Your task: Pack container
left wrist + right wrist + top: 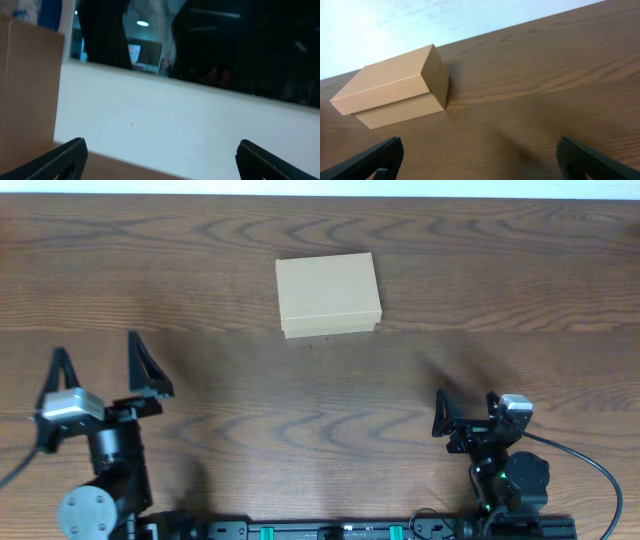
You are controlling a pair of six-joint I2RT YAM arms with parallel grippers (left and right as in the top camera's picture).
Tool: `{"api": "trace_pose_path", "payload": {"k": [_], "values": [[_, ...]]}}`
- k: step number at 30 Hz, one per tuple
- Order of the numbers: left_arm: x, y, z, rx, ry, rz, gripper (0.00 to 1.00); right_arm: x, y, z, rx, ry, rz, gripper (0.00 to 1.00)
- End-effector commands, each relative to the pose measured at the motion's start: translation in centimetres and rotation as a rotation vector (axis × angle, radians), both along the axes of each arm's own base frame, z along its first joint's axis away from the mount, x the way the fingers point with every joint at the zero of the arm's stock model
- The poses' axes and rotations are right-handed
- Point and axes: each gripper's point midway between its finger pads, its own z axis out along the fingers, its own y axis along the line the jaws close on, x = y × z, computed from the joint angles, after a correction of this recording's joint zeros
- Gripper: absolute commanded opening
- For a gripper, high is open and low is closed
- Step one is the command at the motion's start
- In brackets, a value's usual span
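Observation:
The container is a small tan cardboard box with its lid shut, standing at the far middle of the wooden table. It also shows in the right wrist view, up and to the left of the fingers. My left gripper is open and empty at the near left, well apart from the box; its fingers frame a white wall in the left wrist view. My right gripper is open and empty at the near right, short of the box; its fingers show in the right wrist view. No tape rolls are in view.
The wooden table ends at a white wall along its far edge. In the left wrist view a tan upright surface stands at the left, with dark windows above the white wall.

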Motion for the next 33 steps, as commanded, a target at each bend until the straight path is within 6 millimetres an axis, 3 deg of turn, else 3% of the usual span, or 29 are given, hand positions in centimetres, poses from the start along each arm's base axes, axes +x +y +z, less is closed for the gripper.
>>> {"api": "trace_pose_path", "payload": {"k": [1,6,15,24,33], "values": [[-0.6,0.1,-2.1,-0.015,-0.017,0.001,0.96,0.0,-0.3,0.0,0.005,-0.003,-0.015,0.99],[-0.7,0.1,-4.7,-0.016,-0.005,0.002,0.96,0.0,-0.3,0.0,0.005,-0.003,-0.014,0.99],[-1.1,0.1,-6.8,-0.014,-0.023,0.003,0.95,0.0,-0.3,0.0,0.005,-0.003,-0.015,0.99],[-0.4,0.1,-8.7,-0.013,-0.031,0.002,0.96,0.0,-0.3,0.0,0.005,-0.003,-0.015,0.99],[0.8,0.2,-12.8,-0.02,0.072,0.004,0.96,0.0,-0.3,0.0,0.005,-0.003,-0.014,0.99]]}}
